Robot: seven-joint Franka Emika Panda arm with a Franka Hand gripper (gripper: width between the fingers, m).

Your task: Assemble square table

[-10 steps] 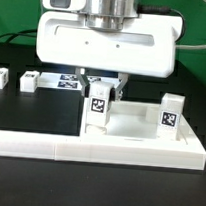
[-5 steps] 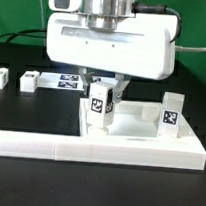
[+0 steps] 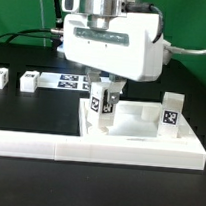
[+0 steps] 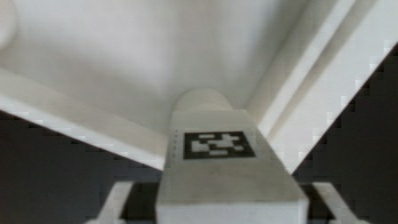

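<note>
My gripper (image 3: 103, 97) is shut on a short white tagged leg (image 3: 103, 104) and holds it upright at the near left corner of the white square table slab (image 3: 140, 122). The leg's foot is at the corner socket; I cannot tell how deep it sits. In the wrist view the held leg (image 4: 221, 160) fills the middle between my fingers (image 4: 128, 205), with the slab's raised rim (image 4: 311, 70) beyond it. A second leg (image 3: 171, 111) stands upright at the slab's right corner. Two loose legs (image 3: 0, 78) (image 3: 31, 80) lie on the black table at the exterior view's left.
The long white L-shaped barrier (image 3: 48, 144) runs along the front and holds the slab. The marker board (image 3: 67, 82) lies flat behind my hand. A green backdrop and cables are behind the arm.
My hand has turned about its vertical axis over the same corner, and the held leg has turned with it. The slab and its second leg have shifted slightly; the loose legs have not moved.
</note>
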